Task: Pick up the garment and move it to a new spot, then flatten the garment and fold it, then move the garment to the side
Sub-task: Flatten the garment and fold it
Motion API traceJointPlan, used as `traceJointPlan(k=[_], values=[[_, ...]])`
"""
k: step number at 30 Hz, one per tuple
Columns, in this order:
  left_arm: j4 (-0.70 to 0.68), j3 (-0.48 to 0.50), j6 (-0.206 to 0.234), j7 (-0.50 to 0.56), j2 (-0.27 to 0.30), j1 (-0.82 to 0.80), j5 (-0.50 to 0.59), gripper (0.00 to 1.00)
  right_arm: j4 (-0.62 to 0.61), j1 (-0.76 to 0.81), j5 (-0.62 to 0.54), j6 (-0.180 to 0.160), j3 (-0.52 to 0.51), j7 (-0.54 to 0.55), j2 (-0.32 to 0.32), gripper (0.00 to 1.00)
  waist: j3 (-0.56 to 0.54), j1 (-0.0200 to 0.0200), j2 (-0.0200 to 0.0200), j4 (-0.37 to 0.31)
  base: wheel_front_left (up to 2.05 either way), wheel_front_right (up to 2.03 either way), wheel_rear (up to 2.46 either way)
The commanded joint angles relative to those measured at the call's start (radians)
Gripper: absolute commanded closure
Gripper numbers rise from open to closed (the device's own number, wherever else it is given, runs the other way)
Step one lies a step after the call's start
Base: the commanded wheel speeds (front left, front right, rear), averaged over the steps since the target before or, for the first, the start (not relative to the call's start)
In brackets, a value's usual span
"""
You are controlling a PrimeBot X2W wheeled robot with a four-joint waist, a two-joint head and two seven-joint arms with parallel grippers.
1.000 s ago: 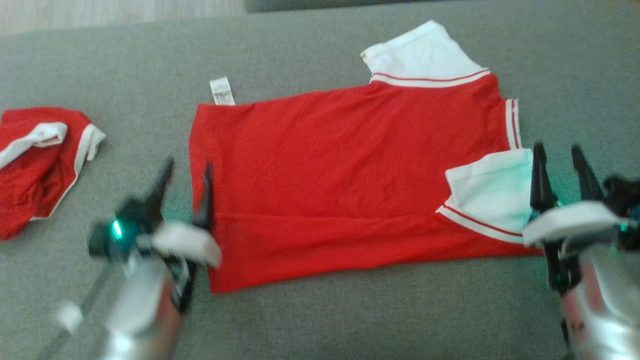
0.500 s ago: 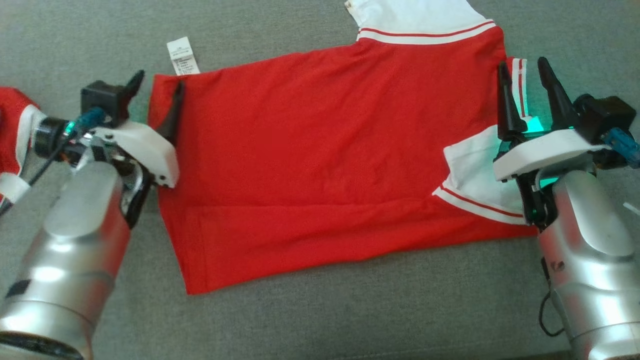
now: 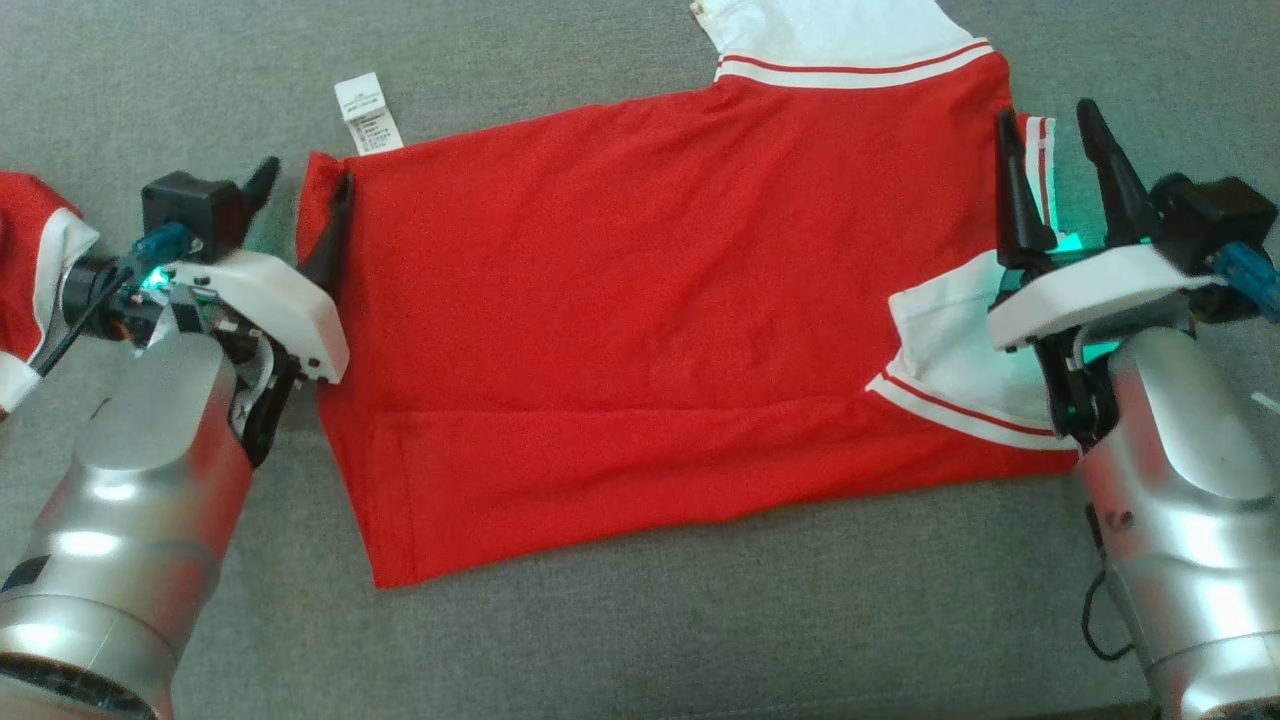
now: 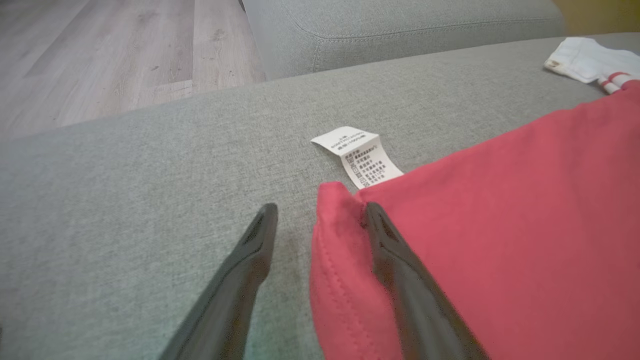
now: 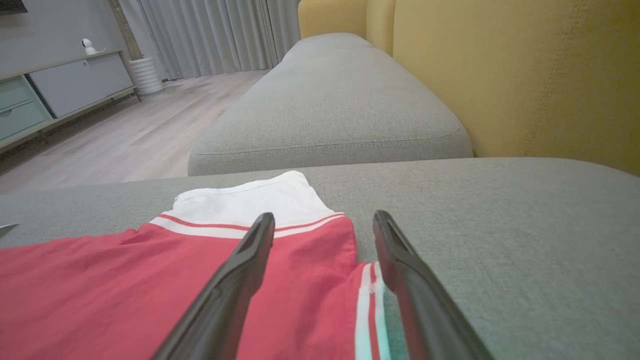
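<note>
My left claw (image 3: 305,175) is spread wide and holds nothing. It straddles the far hem corner of the red short-sleeved shirt with white striped-trim sleeves (image 3: 640,330), with one finger on cloth and one on the grey fabric sofa seat (image 3: 700,620). My right claw (image 3: 1045,112) also gapes empty, over the neck end.

The shirt lies flat on the seat. Its long axis runs across me, hem to my left and neck to my right.

The risk, I judge, is pinching only the top layer or nudging the corner away. Uneven lifts would skew the fold.
</note>
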Motion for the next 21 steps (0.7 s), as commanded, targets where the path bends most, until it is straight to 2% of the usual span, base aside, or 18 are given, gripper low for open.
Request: traceJointPlan(k=[1, 2, 3, 9, 14, 21], values=[[-0.008, 0.008, 0.002, -0.016, 0.046, -0.044, -0.024, 0.64, -0.022, -0.030, 0.004, -0.001, 0.030, -0.004, 0.001, 0.00, 0.002, 0.0000, 0.0000, 0.000, 0.00, 0.00, 0.00], [-0.006, 0.001, 0.002, -0.019, 0.046, -0.047, -0.036, 0.97, -0.019, -0.035, 0.005, -0.001, 0.034, -0.004, 0.001, 0.00, 0.003, 0.0000, 0.0000, 0.001, 0.00, 0.00, 0.00], [-0.002, -0.006, 0.002, -0.024, 0.048, -0.051, -0.042, 1.00, -0.015, -0.041, 0.007, -0.001, 0.040, -0.004, 0.000, 0.00, 0.005, 0.0000, 0.0000, 0.002, 0.00, 0.00, 0.00], [0.027, -0.035, 0.002, -0.083, 0.042, -0.082, -0.044, 1.00, 0.052, -0.095, 0.025, -0.001, 0.078, 0.017, -0.019, 0.00, 0.010, 0.0000, 0.0000, 0.017, 0.00, 0.00, 0.00], [0.051, -0.063, 0.002, -0.111, 0.010, -0.114, -0.048, 1.00, 0.144, -0.210, 0.071, -0.001, 0.102, 0.120, -0.046, 0.00, 0.027, 0.0000, 0.0000, 0.054, 0.00, 0.00, 0.00], [0.047, -0.102, 0.002, -0.140, -0.056, -0.169, -0.055, 1.00, 0.260, -0.387, 0.105, -0.001, 0.143, 0.273, -0.112, 0.00, 0.082, 0.0000, 0.0000, 0.143, 0.00, 0.00, 0.00]])
